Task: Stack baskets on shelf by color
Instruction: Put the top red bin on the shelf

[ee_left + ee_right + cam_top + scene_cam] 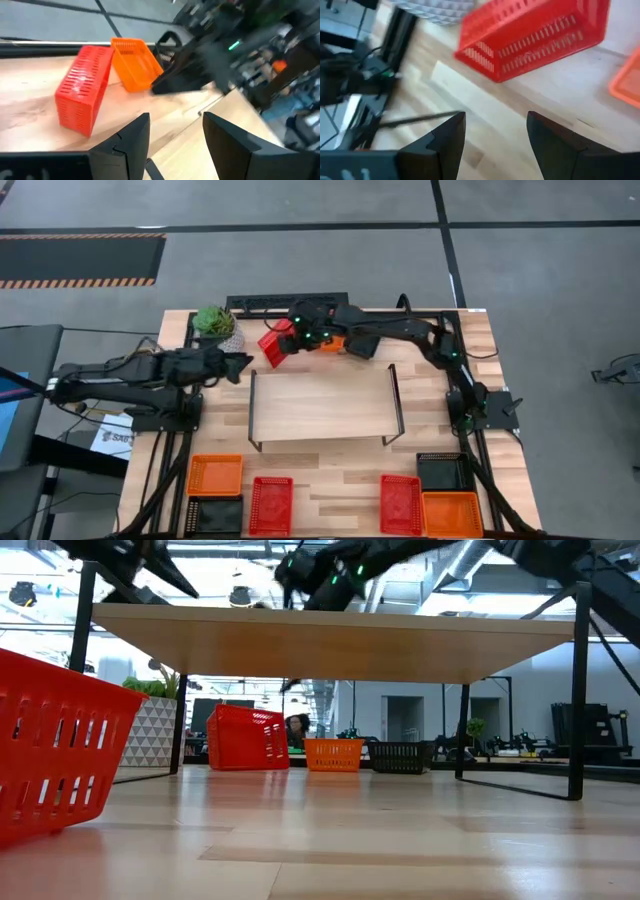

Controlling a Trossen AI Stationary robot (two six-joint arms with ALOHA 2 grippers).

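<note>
**Clearance around the shelf**

The shelf [322, 406] top is bare and open from above. Behind it, a tipped red basket [272, 346], an orange basket [331, 344] and the plant pot [217, 325] crowd the far edge. Six baskets line the near edge, leaving a free strip between them and the shelf.

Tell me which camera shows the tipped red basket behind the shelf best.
The left wrist view: the tipped red basket shows whole, standing on its side. The right wrist view crops it, the high view shows it small, and the low view sees it far off.
</note>
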